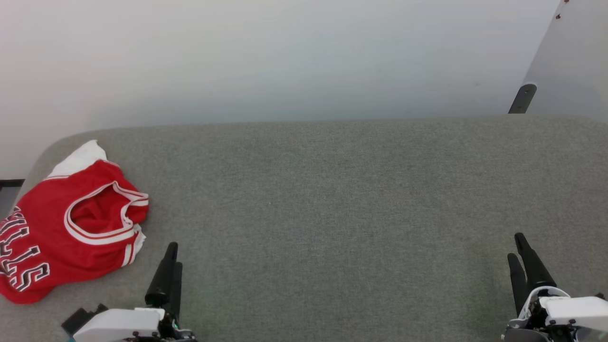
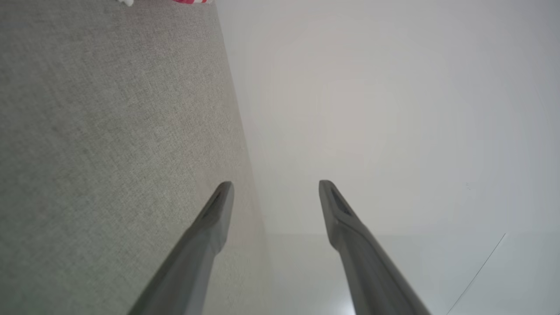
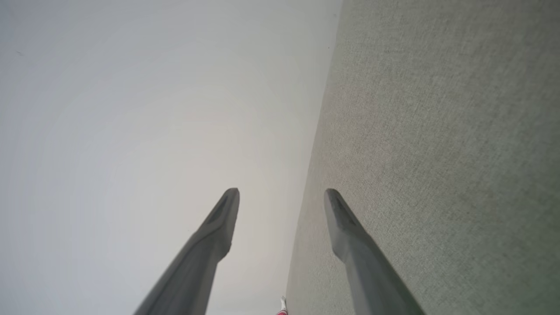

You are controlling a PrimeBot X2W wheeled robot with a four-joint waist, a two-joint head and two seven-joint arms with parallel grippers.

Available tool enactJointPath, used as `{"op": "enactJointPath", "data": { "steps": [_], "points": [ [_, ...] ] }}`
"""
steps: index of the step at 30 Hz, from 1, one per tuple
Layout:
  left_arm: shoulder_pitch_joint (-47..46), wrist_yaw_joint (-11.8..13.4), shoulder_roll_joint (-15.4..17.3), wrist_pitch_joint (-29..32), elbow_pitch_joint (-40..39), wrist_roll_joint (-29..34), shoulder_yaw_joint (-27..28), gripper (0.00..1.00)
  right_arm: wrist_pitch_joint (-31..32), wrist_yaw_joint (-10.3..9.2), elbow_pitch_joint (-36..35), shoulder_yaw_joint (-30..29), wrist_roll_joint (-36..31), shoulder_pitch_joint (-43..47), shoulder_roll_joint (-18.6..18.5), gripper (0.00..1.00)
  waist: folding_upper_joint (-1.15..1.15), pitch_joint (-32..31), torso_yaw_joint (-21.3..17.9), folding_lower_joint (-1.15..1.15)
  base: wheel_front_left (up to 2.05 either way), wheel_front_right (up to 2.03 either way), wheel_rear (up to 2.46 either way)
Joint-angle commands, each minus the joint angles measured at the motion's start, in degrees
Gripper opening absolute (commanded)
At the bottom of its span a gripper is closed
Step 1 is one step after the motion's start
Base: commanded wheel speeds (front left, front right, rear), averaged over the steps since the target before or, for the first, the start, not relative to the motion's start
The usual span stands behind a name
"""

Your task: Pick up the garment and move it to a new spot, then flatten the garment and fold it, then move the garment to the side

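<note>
**Jersey bunched at the left end, left arm nearest**

The grey cloth-covered tabletop [image 1: 332, 199] takes up most of the head view, with a plain white wall behind its far edge. Its middle and right stretches are bare.

The garment, a red jersey [image 1: 52, 237], lies crumpled at the tabletop's left end, close to the rounded far-left corner. It runs off the left edge of the head view. Its long axis runs roughly from far to near, leaning a little leftward toward the near end. A white patch of fabric sits at the far end and the black, white-outlined lettering toward the near-left. A white-trimmed opening gapes on the side facing the middle of the tabletop.

The left gripper [image 1: 174, 254] hovers low at the near edge, just to the right of the jersey's near-right hem and apart from it. Its fingers point away from the robot. In the left wrist view the left gripper [image 2: 275, 183] has its fingers spread wide with nothing between them. A sliver of the jersey [image 2: 192, 1] shows at the top of that view.

The right gripper [image 1: 515, 245] sits far off at the tabletop's right end, well apart from the jersey. In its own wrist view the right gripper [image 3: 281, 191] is likewise spread and empty.

The pick-up has not begun. The left arm is plainly the nearer one. It would need to swing leftward toward the trimmed opening or the hem, and the bare middle offers a likely new spot.
</note>
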Motion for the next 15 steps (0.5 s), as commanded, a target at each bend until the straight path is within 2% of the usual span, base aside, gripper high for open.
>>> {"op": "enactJointPath", "data": {
  "steps": [1,15],
  "points": [
    [-1.9,-0.1,0.9,-0.7,-0.9,2.0,-0.5,1.0,-0.8,0.01,-0.5,0.9,-2.2,-2.2,-1.1,1.0,0.0,0.0,0.0,0.0,0.0,0.0,0.0],
    [-3.7,0.0,1.1,-4.2,-0.6,19.6,0.0,1.0,-4.6,0.01,1.2,5.3,-14.9,-5.6,-3.7,1.0,0.0,0.3,-0.1,0.0,0.0,0.0,0.0]
  ]
}}
